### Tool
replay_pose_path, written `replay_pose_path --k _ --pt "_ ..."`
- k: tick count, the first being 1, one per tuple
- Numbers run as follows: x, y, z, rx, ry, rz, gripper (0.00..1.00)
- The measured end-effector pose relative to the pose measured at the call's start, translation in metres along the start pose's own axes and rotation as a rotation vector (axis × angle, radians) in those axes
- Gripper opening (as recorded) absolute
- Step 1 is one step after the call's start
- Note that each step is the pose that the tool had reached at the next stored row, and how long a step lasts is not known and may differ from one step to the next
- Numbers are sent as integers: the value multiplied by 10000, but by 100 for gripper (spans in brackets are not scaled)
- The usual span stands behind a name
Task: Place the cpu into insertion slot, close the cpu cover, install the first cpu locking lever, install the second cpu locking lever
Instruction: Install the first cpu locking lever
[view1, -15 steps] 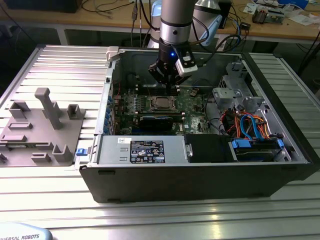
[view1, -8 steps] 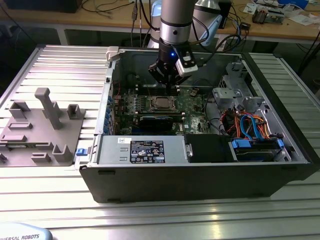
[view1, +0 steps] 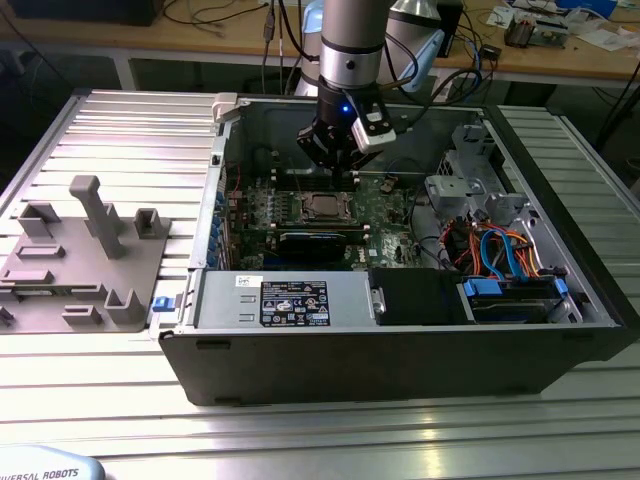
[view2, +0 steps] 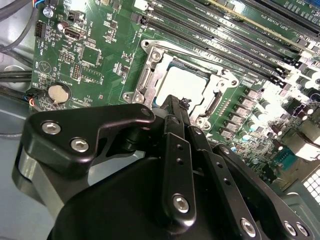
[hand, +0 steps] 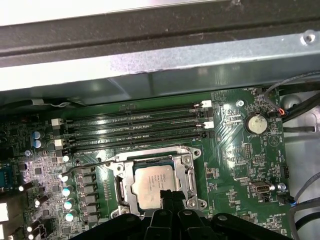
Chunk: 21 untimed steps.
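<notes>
My tool (view1: 338, 168) hangs inside the open computer case (view1: 400, 350), its fingers drawn narrow together with nothing between them. In the exterior view the cpu (view1: 322, 207) lies at six o'clock from the tool, close beneath it. It sits in the insertion slot (hand: 150, 162) with the cpu cover (hand: 122, 187) lying flat around it. In both wrist views the fingertips (view2: 170, 107) hover at the cpu's near edge. A thin wire lever (hand: 82, 167) juts sideways off the cover, apparently unlatched.
</notes>
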<state>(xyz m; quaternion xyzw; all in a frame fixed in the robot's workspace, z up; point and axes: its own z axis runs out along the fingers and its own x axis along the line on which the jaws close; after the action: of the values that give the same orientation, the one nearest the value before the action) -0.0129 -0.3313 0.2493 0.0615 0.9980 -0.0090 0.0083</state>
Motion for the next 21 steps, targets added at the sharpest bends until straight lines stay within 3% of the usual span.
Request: replay_pose_path --k 8,12,17,21 --pt "1 0 0 -18 1 -66 11" --pt "0 0 0 -121 12 -110 11" --pt "0 0 0 -326 36 -146 11" --pt "0 0 0 -350 39 -313 11"
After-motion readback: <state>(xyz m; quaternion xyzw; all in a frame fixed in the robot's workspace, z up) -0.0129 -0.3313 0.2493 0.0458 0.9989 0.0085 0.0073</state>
